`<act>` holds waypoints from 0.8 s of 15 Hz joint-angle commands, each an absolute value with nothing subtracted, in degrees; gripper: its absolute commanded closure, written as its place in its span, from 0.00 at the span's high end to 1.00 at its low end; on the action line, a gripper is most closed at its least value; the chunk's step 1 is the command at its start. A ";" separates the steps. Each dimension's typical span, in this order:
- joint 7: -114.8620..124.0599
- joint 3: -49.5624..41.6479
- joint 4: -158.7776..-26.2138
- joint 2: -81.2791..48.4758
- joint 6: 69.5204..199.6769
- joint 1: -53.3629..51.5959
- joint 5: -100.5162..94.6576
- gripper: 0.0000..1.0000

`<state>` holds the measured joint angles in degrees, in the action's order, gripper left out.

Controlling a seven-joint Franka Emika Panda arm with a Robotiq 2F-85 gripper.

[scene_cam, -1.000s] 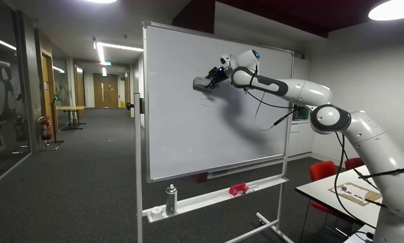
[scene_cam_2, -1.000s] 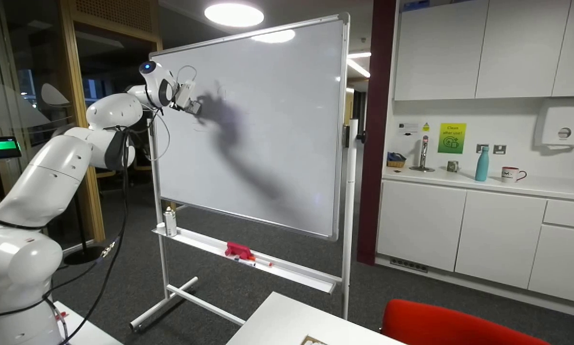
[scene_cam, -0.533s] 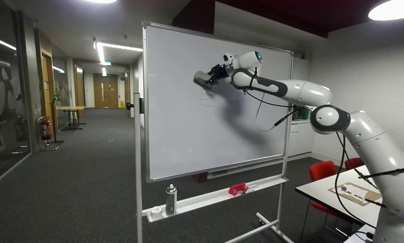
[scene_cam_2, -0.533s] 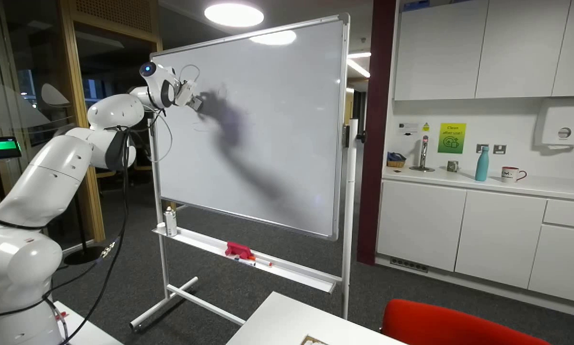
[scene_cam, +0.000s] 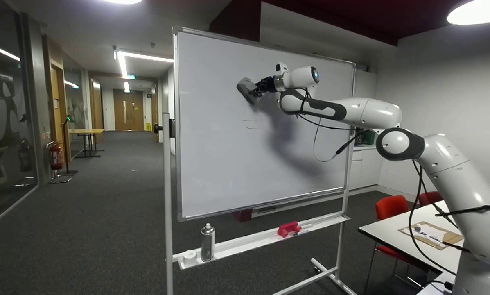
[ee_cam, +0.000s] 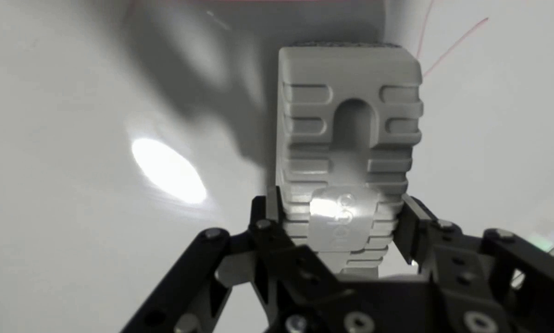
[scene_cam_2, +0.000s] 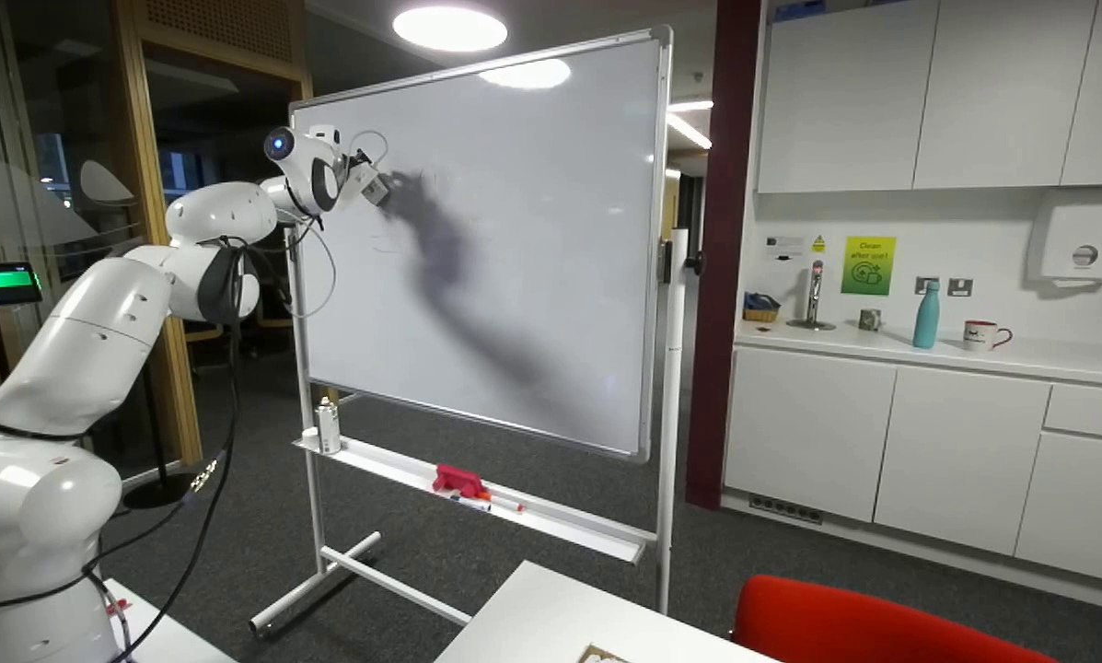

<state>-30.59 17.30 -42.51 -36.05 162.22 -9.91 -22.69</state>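
Grey eraser [ee_cam: 351,152] tight in the tool [ee_cam: 343,207], whiteboard [scene_cam: 228,164] behind, red lines [ee_cam: 456,45] beside, spray can [scene_cam: 208,244] below.

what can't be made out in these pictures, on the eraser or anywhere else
Most of the underside of the eraser: wrist view, hidden by its own body.
Any further run of the red lines: wrist view, behind the eraser.
Rear of the gripper: wrist view, cut off by the bottom edge.
Print on the can: both exterior views, too small.
What lies on the cardboard: an exterior view, too small.
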 commanded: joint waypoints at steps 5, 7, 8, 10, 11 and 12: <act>-16.48 8.52 -43.57 -34.55 170.49 -11.47 -26.39 0.59; -15.97 7.82 -43.58 -34.30 170.77 -11.47 -26.41 0.59; -15.96 7.72 -43.60 -34.22 170.77 -11.47 -26.41 0.59; -15.96 7.66 -43.61 -34.18 170.77 -11.47 -26.41 0.34; -13.80 6.10 -42.63 -34.78 171.52 -12.01 -26.86 0.34; -13.04 5.39 -42.37 -35.01 171.96 -12.27 -27.06 0.34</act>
